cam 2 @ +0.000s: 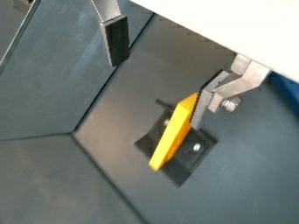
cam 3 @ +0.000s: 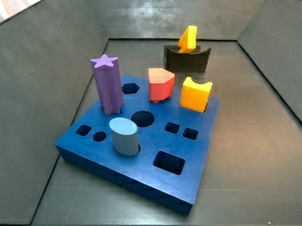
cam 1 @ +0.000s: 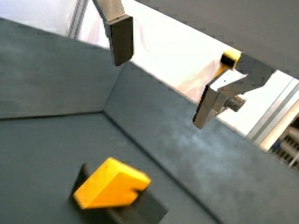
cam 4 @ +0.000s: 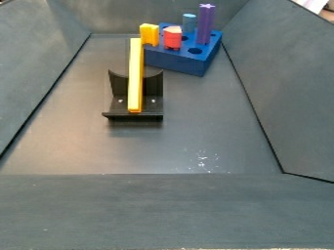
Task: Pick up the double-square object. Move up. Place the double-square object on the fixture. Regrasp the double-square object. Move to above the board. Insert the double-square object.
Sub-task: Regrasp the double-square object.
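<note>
Double-square object [cam 4: 135,74]: yellow-orange bar leaning in the hollow of the dark fixture [cam 4: 154,100] on the grey floor [cam 4: 196,137], near the blue board [cam 4: 190,57] with its coloured pegs; claw [cam 2: 163,66] above it in both wrist views, fingers [cam 2: 115,39] spread wide, holding nothing.

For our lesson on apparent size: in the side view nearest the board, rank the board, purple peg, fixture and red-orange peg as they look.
1. Board
2. Purple peg
3. Fixture, though farther back, so unsure
4. Red-orange peg

The gripper is not in this view.
</note>
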Robot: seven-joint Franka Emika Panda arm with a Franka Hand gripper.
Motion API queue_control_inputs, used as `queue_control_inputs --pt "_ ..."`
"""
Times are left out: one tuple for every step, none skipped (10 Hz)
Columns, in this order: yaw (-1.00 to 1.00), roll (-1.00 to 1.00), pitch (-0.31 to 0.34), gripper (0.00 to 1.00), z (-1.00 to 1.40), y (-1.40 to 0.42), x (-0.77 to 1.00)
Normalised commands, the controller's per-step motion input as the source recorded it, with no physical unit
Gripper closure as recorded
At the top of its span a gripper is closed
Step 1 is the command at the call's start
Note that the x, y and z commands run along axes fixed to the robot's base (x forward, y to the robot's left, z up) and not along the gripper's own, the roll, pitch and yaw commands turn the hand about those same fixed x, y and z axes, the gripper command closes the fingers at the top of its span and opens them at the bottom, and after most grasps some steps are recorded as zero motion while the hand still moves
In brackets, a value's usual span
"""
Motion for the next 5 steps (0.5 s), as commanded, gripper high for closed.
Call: queue_control_inputs --pt "0.22 0.94 0.217 0.00 -0.01 -0.05 0.12" --pt "0.23 0.82 0.199 0.00 -0.01 -0.05 0.12" --pt "0.24 0.58 0.154 0.00 -0.01 -0.06 0.13" --pt "0.25 0.41 0.126 0.00 -0.01 -0.06 0.13" --pt "0.24 0.23 0.081 0.00 -0.01 -0.04 0.13"
